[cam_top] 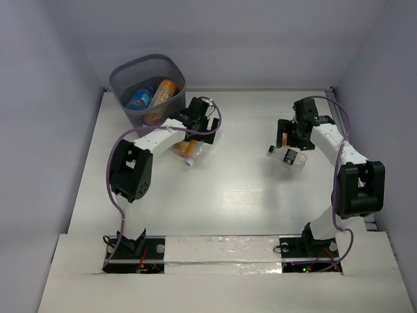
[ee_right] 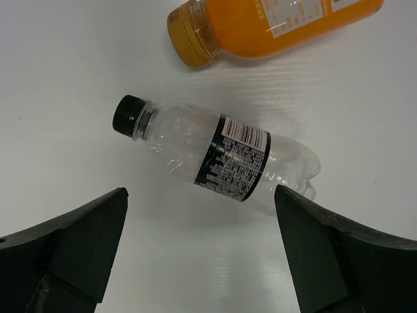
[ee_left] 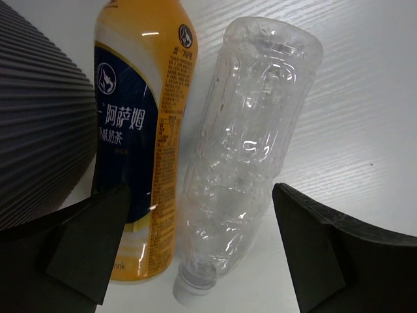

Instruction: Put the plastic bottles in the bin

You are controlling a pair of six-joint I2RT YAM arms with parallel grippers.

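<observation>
Two arms reach over the white table (cam_top: 234, 189), and the largest thing on it is the bin (cam_top: 147, 81), upright in the far left corner. Only the overhead view lets us look into it: a blue-labelled bottle (cam_top: 139, 98) and an orange bottle (cam_top: 163, 91) lie inside. The left wrist view catches just its mesh wall at the left edge. Just right of the bin, the left gripper (ee_left: 201, 189) has its jaws spread wide to either side of two bottles lying on the table, side by side and touching. From above the arm hides most of this pair. The wrist view shows them plainly: a yellow bottle with a dark blue label (ee_left: 140, 124) next to the bin, and a clear unlabelled bottle (ee_left: 251, 130) with a white cap (ee_left: 191, 287). Far right on the table, the right gripper (ee_right: 201, 190) is likewise spread, with nothing pinched. A clear bottle with a black label (ee_right: 225, 156) lies on its side on the table between the jaws, its black cap (ee_right: 128, 114) pointing left. Beyond it, apart, lies an orange juice bottle (ee_right: 273, 23), which from above we see only as an orange sliver beside the gripper.
</observation>
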